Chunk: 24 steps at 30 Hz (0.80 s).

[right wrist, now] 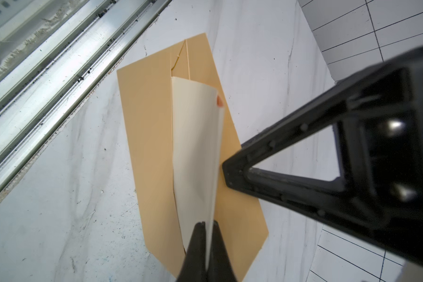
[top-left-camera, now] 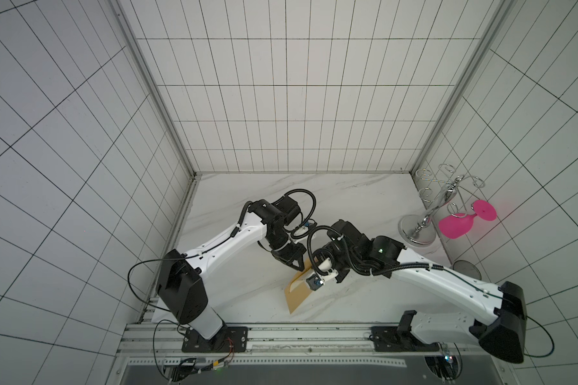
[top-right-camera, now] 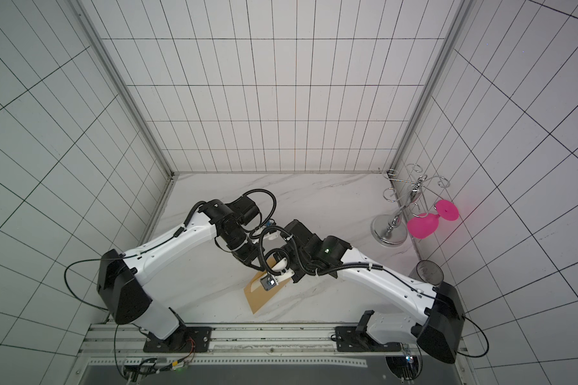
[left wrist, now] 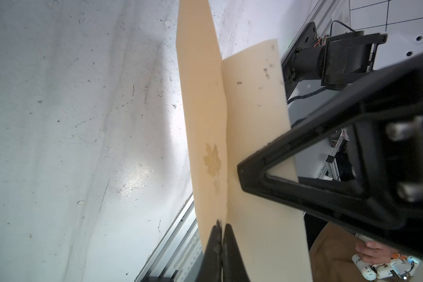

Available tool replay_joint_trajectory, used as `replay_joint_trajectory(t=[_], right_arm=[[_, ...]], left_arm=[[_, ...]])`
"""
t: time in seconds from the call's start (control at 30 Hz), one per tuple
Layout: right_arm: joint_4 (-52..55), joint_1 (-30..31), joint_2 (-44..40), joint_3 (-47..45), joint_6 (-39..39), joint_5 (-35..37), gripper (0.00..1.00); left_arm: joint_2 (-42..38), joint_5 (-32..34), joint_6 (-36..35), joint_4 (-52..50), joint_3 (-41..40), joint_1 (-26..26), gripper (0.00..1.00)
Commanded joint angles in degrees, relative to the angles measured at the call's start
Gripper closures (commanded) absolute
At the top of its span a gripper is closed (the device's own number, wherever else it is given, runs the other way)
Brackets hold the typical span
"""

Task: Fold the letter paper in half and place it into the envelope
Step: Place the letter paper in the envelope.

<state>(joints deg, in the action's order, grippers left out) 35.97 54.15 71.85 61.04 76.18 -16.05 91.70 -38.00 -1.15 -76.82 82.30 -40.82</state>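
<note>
The left end effector (left wrist: pixel 221 225) is clenched on one edge of the envelope, and the right end effector (right wrist: pixel 206 225) pinches the paper, which hangs folded and loosely bowed. It is held just above the envelope (right wrist: pixel 147 146), which is held tilted above the worktop (right wrist: pixel 59 195) with its flap open. Whether the paper's far edge is inside the pocket cannot be told.
</note>
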Motion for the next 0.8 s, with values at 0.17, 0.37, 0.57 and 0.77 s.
replay_joint_trajectory(t=[0.17,0.37,0.57,0.77], right_arm=[[-0.72,0.21,0.18,-1.34,1.17,3.36,1.00],[-0.72,0.24,-0.31,-1.83,1.32,4.08,1.00],[0.16,1.72,0.59,-2.10,1.70,4.10,1.00],[-1.06,3.41,2.15,-2.17,0.14,4.67,1.00]], left_arm=[[-0.47,-0.67,-1.50,-0.54,0.93,-0.75,1.00],[-0.68,-0.09,-1.42,-0.26,0.84,-0.75,1.00],[0.22,-0.13,-1.41,-0.53,2.08,-0.80,1.00],[0.69,-0.64,-1.49,-0.71,2.73,-0.76,1.00]])
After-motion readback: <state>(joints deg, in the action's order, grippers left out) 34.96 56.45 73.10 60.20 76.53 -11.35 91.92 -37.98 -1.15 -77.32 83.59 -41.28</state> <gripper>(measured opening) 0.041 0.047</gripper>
